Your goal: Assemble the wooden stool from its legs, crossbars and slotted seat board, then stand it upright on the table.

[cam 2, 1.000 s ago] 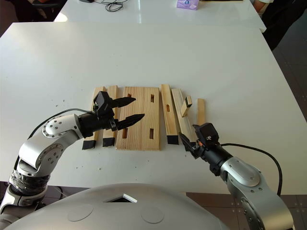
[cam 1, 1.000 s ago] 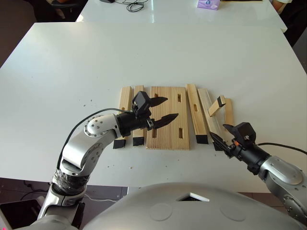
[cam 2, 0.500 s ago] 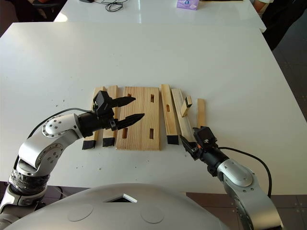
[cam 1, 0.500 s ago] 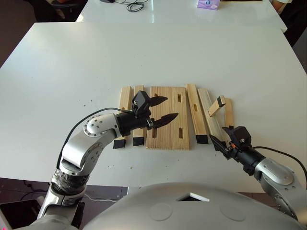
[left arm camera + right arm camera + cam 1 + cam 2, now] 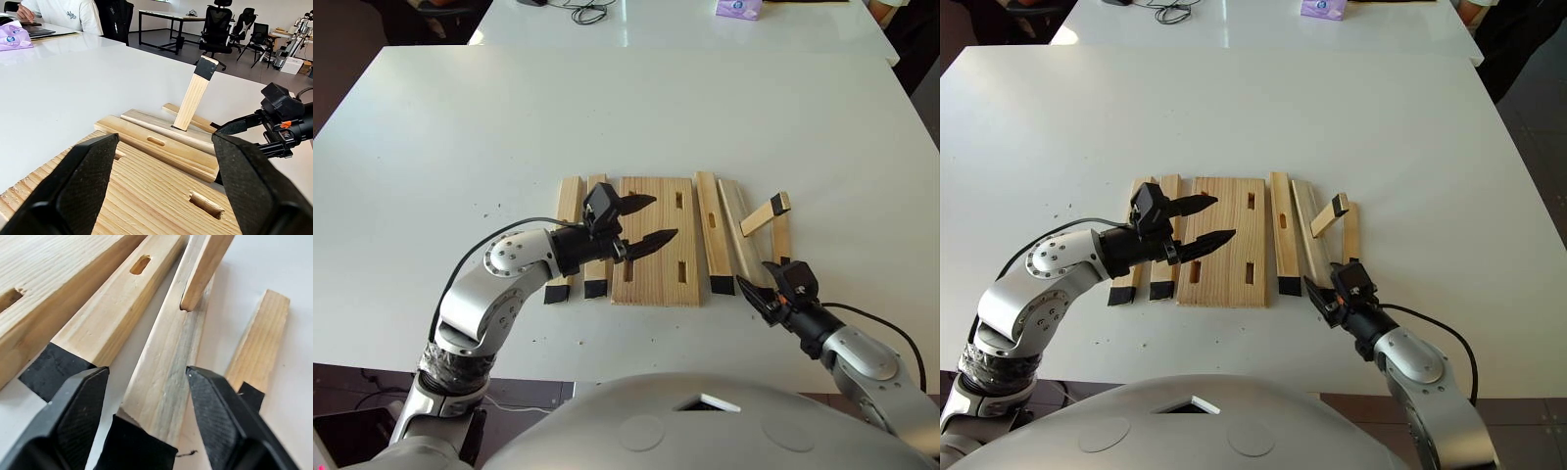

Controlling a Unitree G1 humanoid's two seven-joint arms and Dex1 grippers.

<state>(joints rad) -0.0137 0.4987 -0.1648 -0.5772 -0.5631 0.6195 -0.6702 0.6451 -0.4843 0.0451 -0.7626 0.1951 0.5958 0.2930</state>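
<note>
The slotted seat board (image 5: 656, 242) lies flat on the white table (image 5: 626, 117). Two black-tipped legs (image 5: 582, 211) lie left of it and two more (image 5: 708, 230) on its right. My left gripper (image 5: 664, 218) hovers open over the board's left half, holding nothing. My right gripper (image 5: 146, 369) is open low at the near end of the outer right leg (image 5: 166, 357), one finger on each side of its black-capped tip. A short crossbar (image 5: 766, 213) leans tilted on that leg, and another crossbar (image 5: 783, 235) lies flat beside it.
A second white table (image 5: 685, 20) stands behind, with cables and a purple packet (image 5: 738, 9) on it. The table's front edge runs under my right arm. Bare tabletop spreads left, right and behind the parts.
My right gripper has moved down to the outer right leg's near end. The tilted crossbar has swung, its black tip now farther right. My left gripper has kept still.
</note>
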